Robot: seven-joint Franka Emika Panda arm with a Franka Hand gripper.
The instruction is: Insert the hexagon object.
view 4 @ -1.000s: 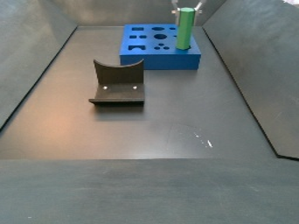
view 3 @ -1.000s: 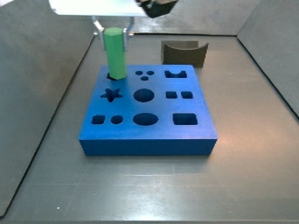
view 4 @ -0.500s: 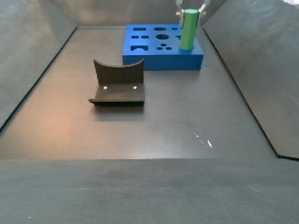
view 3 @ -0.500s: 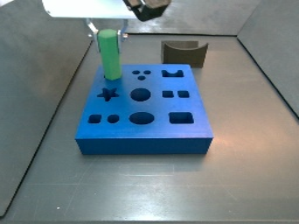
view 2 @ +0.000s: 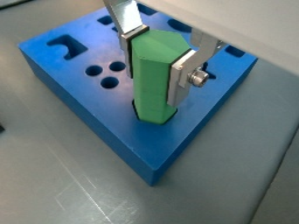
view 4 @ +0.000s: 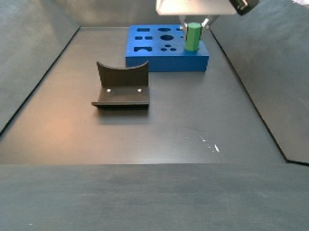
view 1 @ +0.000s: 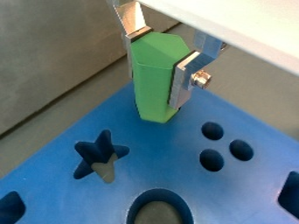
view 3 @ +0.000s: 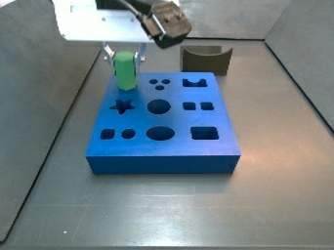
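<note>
The hexagon object is a bright green peg point(view 1: 155, 74), held upright. My gripper point(view 1: 160, 66) is shut on its upper part, one silver finger point(view 1: 184, 79) on each side. The peg's lower end sits in a hole at a corner of the blue block point(view 1: 176, 171), with a dark rim showing around its base in a wrist view point(view 2: 156, 79). In both side views the gripper point(view 3: 124, 54) point(view 4: 193, 23) stands low over the block point(view 3: 167, 162) point(view 4: 163, 61), and only a short length of peg point(view 3: 124, 71) point(view 4: 192, 36) shows above the block's top.
The blue block has several other shaped holes, including a star hole point(view 1: 100, 153) point(view 3: 124, 105) next to the peg. A dark grey curved piece point(view 3: 206, 59) point(view 4: 121, 86) lies on the floor apart from the block. Grey walls enclose the floor.
My gripper has come down with the green peg. The peg's lower end has sunk into the block, and less of it shows above the top.
</note>
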